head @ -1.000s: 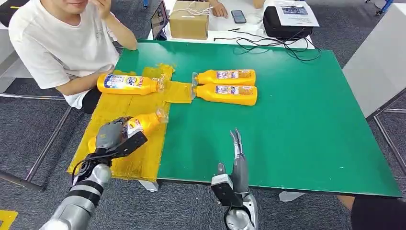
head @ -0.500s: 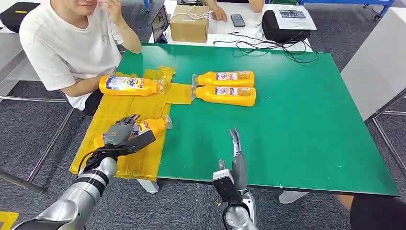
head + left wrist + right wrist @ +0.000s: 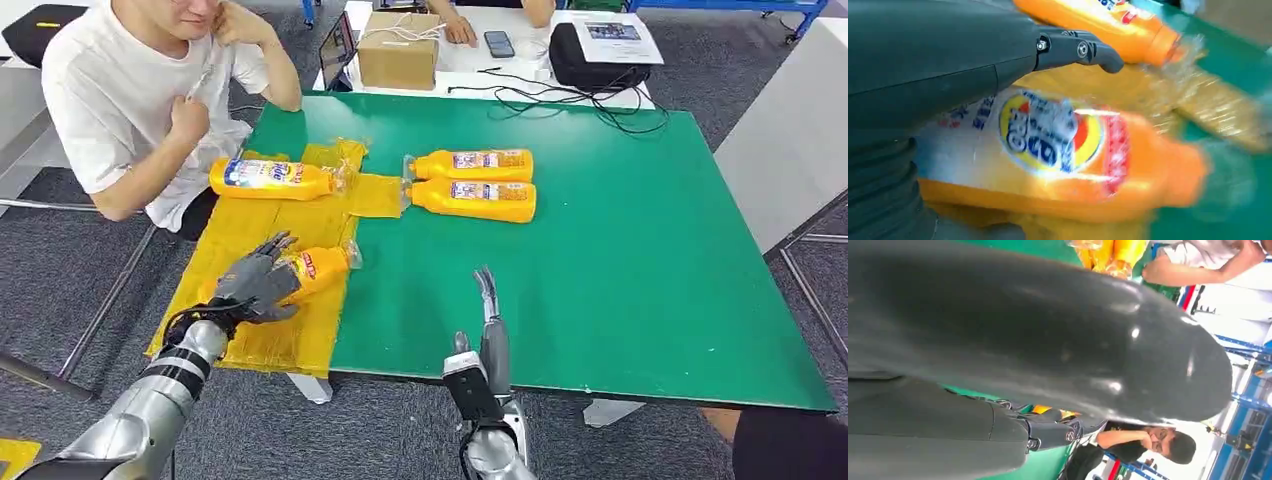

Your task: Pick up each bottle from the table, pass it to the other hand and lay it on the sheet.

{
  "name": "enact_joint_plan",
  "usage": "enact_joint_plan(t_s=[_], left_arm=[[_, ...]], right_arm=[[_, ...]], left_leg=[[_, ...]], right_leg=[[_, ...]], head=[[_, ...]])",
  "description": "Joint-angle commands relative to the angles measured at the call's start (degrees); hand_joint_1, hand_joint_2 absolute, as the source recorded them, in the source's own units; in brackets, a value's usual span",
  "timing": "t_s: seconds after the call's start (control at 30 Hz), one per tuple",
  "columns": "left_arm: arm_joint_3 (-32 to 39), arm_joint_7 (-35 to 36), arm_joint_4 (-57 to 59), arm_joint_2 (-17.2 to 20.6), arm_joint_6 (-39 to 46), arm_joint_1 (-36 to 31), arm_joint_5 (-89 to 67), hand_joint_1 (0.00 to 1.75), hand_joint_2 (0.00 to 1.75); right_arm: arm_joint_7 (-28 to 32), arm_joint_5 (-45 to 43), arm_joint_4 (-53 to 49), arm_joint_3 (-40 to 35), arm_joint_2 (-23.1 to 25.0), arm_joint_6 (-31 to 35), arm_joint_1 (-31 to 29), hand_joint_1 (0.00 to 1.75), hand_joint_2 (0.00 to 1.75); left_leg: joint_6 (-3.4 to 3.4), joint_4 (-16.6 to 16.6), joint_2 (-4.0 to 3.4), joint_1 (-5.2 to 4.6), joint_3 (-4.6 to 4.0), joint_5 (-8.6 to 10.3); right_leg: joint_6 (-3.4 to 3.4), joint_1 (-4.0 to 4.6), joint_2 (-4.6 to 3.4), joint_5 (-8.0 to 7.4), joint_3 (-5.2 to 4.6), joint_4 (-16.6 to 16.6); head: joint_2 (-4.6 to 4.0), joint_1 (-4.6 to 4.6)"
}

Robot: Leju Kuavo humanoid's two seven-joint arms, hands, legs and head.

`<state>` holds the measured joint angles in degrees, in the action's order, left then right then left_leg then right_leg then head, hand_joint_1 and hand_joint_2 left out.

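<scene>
1. bottles are the job here, and the green table [image 3: 620,250] carries them all; it is the biggest thing in view, with a person [image 3: 130,100] seated at its far left corner.
2. yellow sheet [image 3: 240,225] covers the table's left side as the drop zone, so a laid bottle belongs on it.
3. two waiting bottles [image 3: 470,182] lie side by side on bare green, caps toward the sheet, within reach of the right arm for the next pick.
4. far bottle [image 3: 270,178] already lies flat on the sheet, near the person.
5. near bottle [image 3: 315,270] lies on its side on the sheet under the left hand [image 3: 255,285], cap toward the green; this one looks delivered.
6. left hand's fingers [image 3: 1083,50] are spread above the bottle, gripping nothing; a second ago they were wrapped round it, so the release has just happened.
7. right hand [image 3: 490,320] stands upright at the near edge, fingers straight and together, empty and unmoved, likely parked after the handover.
</scene>
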<state>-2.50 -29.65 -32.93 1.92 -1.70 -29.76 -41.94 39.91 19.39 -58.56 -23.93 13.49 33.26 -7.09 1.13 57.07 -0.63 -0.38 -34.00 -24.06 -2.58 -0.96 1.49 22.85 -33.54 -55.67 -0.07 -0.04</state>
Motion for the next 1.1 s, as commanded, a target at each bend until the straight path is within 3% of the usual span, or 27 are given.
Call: enact_joint_plan(t_s=[0.03, 0.3, 0.33, 0.4, 0.47, 0.57, 0.67, 0.7, 1.07, 1.1], left_arm=[[11.3, 0.5, -26.6, -8.9, -7.7, 8.2, 29.9, 0.0, 1.75], [11.2, -1.3, -42.9, -13.1, -0.2, 11.9, 49.8, 0.0, 1.75], [10.5, -1.1, -44.4, -13.0, 0.1, 12.6, 50.6, 0.0, 1.75], [8.8, -0.3, -46.4, -12.9, 0.4, 13.5, 52.0, 0.0, 1.75], [7.2, -1.0, -49.3, -12.5, 0.7, 16.3, 52.1, 0.0, 1.75], [6.7, -1.8, -51.5, -12.6, 1.0, 18.5, 51.4, 0.0, 1.75], [6.2, -3.0, -54.0, -12.8, 1.0, 20.9, 49.9, 0.0, 1.75], [6.1, -3.7, -55.3, -13.0, 1.4, 21.9, 48.8, 0.0, 1.75], [6.3, -3.7, -55.9, -13.2, 1.4, 22.1, 48.7, 0.0, 1.75], [6.4, -4.1, -56.0, -13.2, 1.8, 22.3, 47.9, 0.0, 1.75]], right_arm=[[0.1, -0.6, 3.0, -2.9, -2.2, 1.9, -1.6, 0.0, 0.0], [0.1, 0.7, 1.3, -4.2, -3.1, 4.4, -0.9, 0.0, 0.0], [0.1, 1.9, 1.4, -4.6, -3.5, 5.4, -0.8, 0.0, 1.75], [0.1, 6.9, 3.3, -3.6, -3.9, 6.5, -1.6, 0.0, 1.75], [-5.3, 25.4, 3.3, 1.4, -5.0, 6.7, -1.0, 0.0, 1.75], [-6.5, 27.9, 2.6, 2.2, -7.0, 6.7, -1.0, 0.0, 1.75], [-13.8, 40.5, 1.2, 4.5, -10.8, 6.6, -1.7, 0.0, 1.75], [-18.7, 48.1, 1.4, 6.2, -12.6, 6.7, -2.5, 0.0, 1.75], [-17.6, 47.3, 2.5, 6.8, -13.0, 6.7, -3.4, 0.0, 1.75], [-21.9, 52.2, 3.3, 6.7, -13.5, 6.7, -3.7, 0.0, 1.75]], left_leg=[[-0.02, 0.1, 0.09, 0.1, -0.13, -0.02], [0.0, 0.1, -0.05, 0.08, -0.52, -0.11], [0.03, 0.1, -0.03, 0.05, -0.6, -0.05], [-0.04, 0.2, -0.03, 0.11, -0.53, -0.15], [-0.02, 0.1, -0.01, 0.09, -0.54, -0.12], [0.0, 0.1, -0.1, 0.07, -0.58, -0.11], [0.01, 0.1, -0.02, 0.06, -0.61, -0.11], [-0.01, 0.1, 0.03, 0.09, -0.55, -0.14], [-0.06, 0.1, -0.04, 0.05, -0.62, -0.14], [-0.02, 0.1, -0.06, 0.01, -0.69, -0.1]], right_leg=[[0.04, 0.09, -0.03, -0.01, -0.09, 0.0], [0.1, 0.11, -0.17, -0.04, -0.44, 0.0], [0.07, 0.08, -0.11, -0.08, -0.53, 0.0], [0.12, 0.14, -0.16, 0.0, -0.46, 0.0], [0.08, 0.11, -0.15, -0.03, -0.47, 0.1], [0.06, 0.09, -0.24, -0.05, -0.52, 0.1], [0.06, 0.07, -0.17, -0.03, -0.54, 0.1], [0.08, 0.1, -0.15, 0.0, -0.44, 0.1], [0.11, 0.08, -0.22, -0.02, -0.53, 0.1], [0.08, 0.05, -0.19, -0.05, -0.62, 0.1]], head=[[0.0, 0.02], [0.0, 0.02], [0.0, 0.04], [0.0, 0.02], [0.0, 0.04], [0.0, 0.02], [0.0, 0.04], [0.0, 0.04], [0.0, 0.02], [0.0, 0.02]])
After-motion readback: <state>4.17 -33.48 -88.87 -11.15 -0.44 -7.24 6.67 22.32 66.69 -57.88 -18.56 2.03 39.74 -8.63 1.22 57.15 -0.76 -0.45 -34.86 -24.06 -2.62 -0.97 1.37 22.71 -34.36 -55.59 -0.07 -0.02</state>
